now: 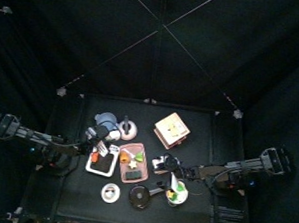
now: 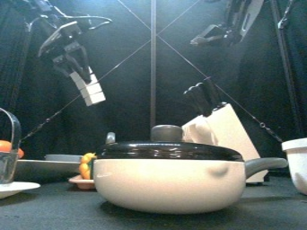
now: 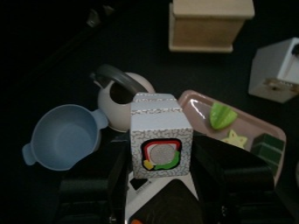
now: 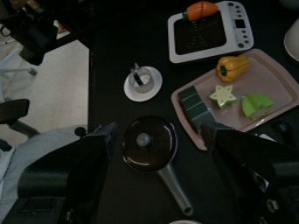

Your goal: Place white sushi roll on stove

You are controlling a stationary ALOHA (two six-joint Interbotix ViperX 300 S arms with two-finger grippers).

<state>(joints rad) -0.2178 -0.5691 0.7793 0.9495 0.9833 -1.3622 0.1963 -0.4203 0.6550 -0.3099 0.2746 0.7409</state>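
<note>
My left gripper is shut on the white sushi roll, a white block with a red and green filling on its end. It holds the roll high above the table in the front view, over the left part of the table near the kettle. The wooden toy stove stands at the table's back, right of the middle, well apart from the roll. My right gripper is open and empty, above the black lidded pot at the front.
A blue bowl lies beside the kettle. A pink tray holds a pepper, a star slice and a green leaf. A small plate, a white toy cooktop and a white cube stand around it.
</note>
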